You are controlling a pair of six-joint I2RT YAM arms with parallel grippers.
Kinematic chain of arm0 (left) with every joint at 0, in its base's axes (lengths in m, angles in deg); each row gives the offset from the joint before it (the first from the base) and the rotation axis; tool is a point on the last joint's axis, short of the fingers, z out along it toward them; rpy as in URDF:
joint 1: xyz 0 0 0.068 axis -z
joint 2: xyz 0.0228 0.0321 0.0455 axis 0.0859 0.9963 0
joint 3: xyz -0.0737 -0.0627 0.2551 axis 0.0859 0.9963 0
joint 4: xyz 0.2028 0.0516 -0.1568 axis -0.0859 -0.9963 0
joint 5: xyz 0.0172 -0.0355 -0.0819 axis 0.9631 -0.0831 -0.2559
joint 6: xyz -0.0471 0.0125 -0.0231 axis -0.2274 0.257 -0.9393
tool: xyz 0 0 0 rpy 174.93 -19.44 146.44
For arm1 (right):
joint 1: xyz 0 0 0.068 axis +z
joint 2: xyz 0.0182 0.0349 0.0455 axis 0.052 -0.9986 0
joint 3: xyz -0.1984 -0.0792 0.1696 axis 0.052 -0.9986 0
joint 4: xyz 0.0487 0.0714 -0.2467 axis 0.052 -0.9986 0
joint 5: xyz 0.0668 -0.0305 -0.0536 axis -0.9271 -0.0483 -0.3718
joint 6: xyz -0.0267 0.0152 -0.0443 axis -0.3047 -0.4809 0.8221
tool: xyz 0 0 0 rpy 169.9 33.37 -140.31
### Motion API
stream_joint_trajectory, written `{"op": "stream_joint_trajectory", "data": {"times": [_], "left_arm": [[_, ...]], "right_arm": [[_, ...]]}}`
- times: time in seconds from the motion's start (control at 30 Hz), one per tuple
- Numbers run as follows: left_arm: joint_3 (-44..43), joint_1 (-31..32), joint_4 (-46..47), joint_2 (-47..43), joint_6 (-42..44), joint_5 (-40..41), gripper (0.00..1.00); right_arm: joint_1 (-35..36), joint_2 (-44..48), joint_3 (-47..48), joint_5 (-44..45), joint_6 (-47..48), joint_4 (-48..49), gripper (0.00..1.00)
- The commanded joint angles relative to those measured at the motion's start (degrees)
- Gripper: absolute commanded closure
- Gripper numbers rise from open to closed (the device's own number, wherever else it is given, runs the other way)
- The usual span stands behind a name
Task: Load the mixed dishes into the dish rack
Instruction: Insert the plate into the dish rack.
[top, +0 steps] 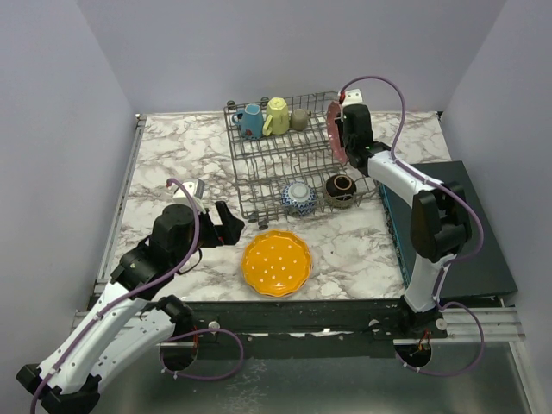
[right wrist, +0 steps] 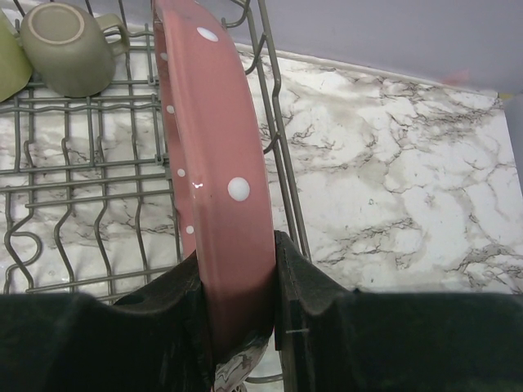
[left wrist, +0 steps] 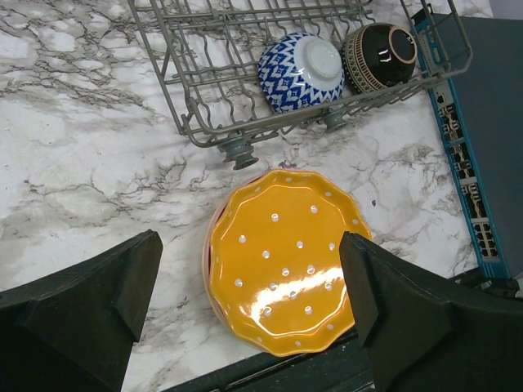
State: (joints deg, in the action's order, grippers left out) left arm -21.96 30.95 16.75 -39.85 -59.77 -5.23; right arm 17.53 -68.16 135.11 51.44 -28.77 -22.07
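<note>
The desk (top: 164, 155) has a white marble-look top with grey veins, smooth with a faint sheen. The rack (left wrist: 188, 73) is grey metal wire with a dull, coated finish. The orange plate (left wrist: 282, 261) is glazed ceramic, very glossy, and shows a bright highlight among its white dots. The pink plate (right wrist: 216, 163) has a smooth glaze with a softer shine. The blue-white bowl (left wrist: 301, 71) and brown bowl (left wrist: 378, 55) are both glossy; the brown one carries a textured band. The mug (right wrist: 65, 49) looks satin, nearly matt. The pads (left wrist: 90, 310) of the left gripper (left wrist: 249, 273) are matt black and finely grained, as are those of the right gripper (right wrist: 237, 310). The box (top: 466, 250) is dark and matt.
</note>
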Motion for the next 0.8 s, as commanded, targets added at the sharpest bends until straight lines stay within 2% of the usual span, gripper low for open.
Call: {"op": "stream_joint_trajectory", "data": {"times": [0.0, 0.47, 0.77], "left_arm": [[0.6, 0.2, 0.4, -0.8, 0.8, 1.4, 0.01], [0.6, 0.2, 0.4, -0.7, 0.9, 1.4, 0.01], [0.6, 0.1, 0.4, -0.1, 0.9, 1.2, 0.01]], "right_arm": [[-0.3, -0.1, 1.3, 1.2, -1.7, 9.3, 1.0], [0.7, -4.0, 2.3, 2.7, -2.1, 12.1, 1.0], [1.2, -3.9, -1.3, 3.5, -2.4, 14.6, 1.0]]}}
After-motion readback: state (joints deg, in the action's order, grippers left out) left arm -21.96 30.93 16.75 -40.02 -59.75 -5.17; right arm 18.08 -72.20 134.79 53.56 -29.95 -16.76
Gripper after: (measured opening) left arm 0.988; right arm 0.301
